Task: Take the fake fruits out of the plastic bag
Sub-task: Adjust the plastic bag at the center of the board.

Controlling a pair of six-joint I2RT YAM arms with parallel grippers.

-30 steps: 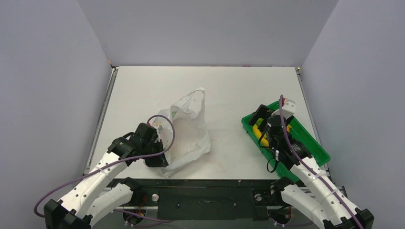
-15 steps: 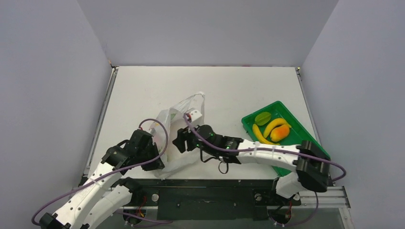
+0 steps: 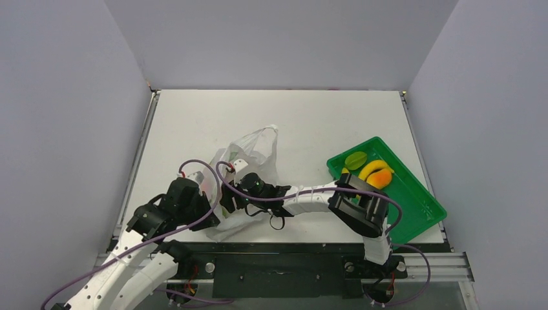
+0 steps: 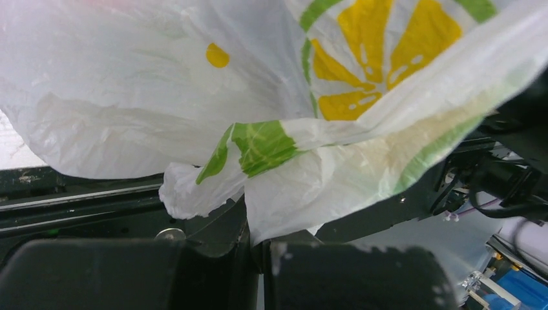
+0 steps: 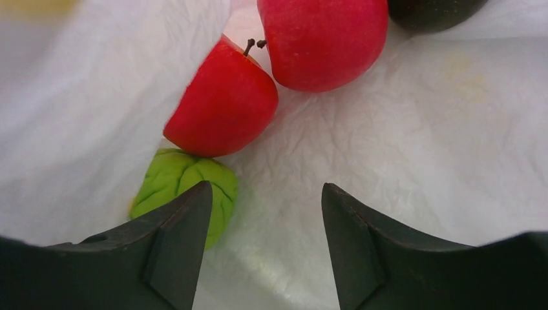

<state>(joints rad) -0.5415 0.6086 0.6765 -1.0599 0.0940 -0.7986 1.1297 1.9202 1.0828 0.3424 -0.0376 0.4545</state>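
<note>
forearm of my right arm lies low and stretched leftward across the bench (image 3: 310, 116), elbow folded close to its own base, which puts my right gripper (image 5: 265, 213) inside the plastic bag (image 3: 257, 152). my left arm is bent up short on its own side, wrist tipped down, with my left gripper (image 4: 255, 248) at the bag's near edge, just left of the right gripper.

the top view shows only crumpled white plastic around both grippers. my right wrist view looks into the bag. there the right gripper is released, its fingers (image 5: 174, 245) apart with nothing but bag lining between them. ahead of it and a little left sits a red apple (image 5: 223, 106), touching a second red apple (image 5: 323, 39) further ahead. a wrinkled green fruit (image 5: 178, 187) lies just beside the left finger, partly under a fold, and a dark piece (image 5: 433, 8) shows far ahead to the right. my left wrist view shows the left gripper clenched on a fold of the bag, below a printed yellow and green citrus slice.

the bag's long axis runs away from my grippers toward the far side of the bench, a handle loop at its far end. the nearer apple's stem points away from the right gripper and rightward, at the other apple. well to the right of the right gripper, the green tray (image 3: 420, 206) holds a starfruit (image 3: 355, 159), two bananas (image 3: 371, 169) and a mango (image 3: 380, 179). one banana's length runs from near left to far right.
</note>
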